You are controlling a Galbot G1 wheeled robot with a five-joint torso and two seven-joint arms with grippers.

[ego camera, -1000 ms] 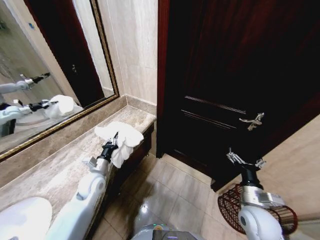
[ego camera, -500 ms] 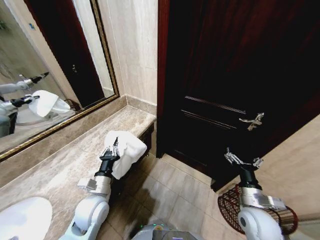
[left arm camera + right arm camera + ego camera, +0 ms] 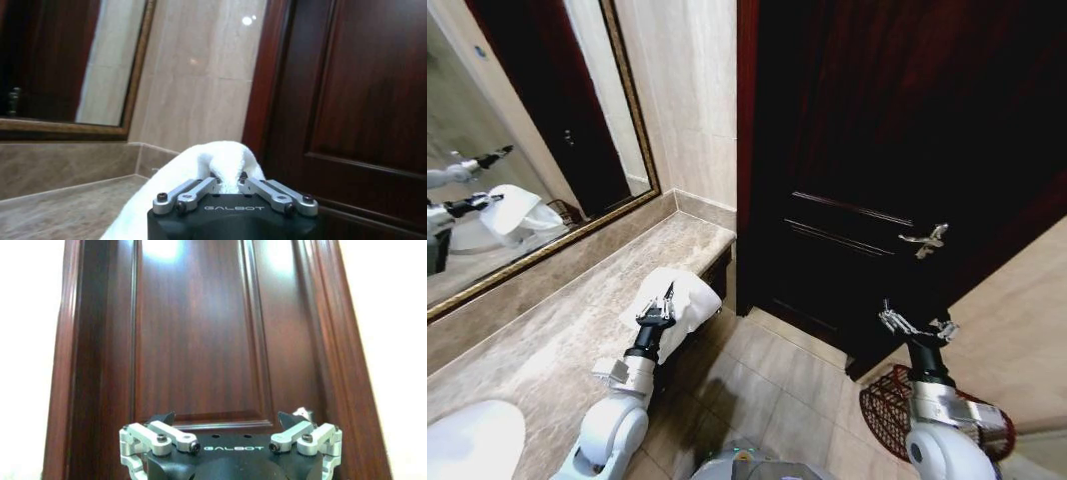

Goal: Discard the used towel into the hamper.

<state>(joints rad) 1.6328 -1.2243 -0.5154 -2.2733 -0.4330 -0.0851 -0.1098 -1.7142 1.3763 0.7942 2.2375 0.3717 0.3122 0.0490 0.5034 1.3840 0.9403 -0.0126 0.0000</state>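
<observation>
The white towel (image 3: 682, 300) hangs over the counter's front edge, pinched in my left gripper (image 3: 659, 305), which is shut on it. From the left wrist camera the towel (image 3: 213, 165) bulges up between the closed fingers (image 3: 200, 187). The hamper (image 3: 882, 405), a dark red-brown wire basket, stands on the floor at the lower right, partly hidden behind my right arm. My right gripper (image 3: 917, 325) hovers open higher up than the hamper, facing the dark door; its spread fingers (image 3: 160, 432) hold nothing.
A marble counter (image 3: 557, 330) runs along the left under a framed mirror (image 3: 517, 190), with a white basin (image 3: 472, 440) at the near corner. A dark wooden door (image 3: 897, 150) with a metal handle (image 3: 924, 240) fills the wall ahead. Tiled floor (image 3: 777, 380) lies between counter and hamper.
My left gripper has pulled the towel back along the counter and toward its outer edge, and the cloth still hangs over that edge. The head view has shifted slightly. The right arm barely moved.
</observation>
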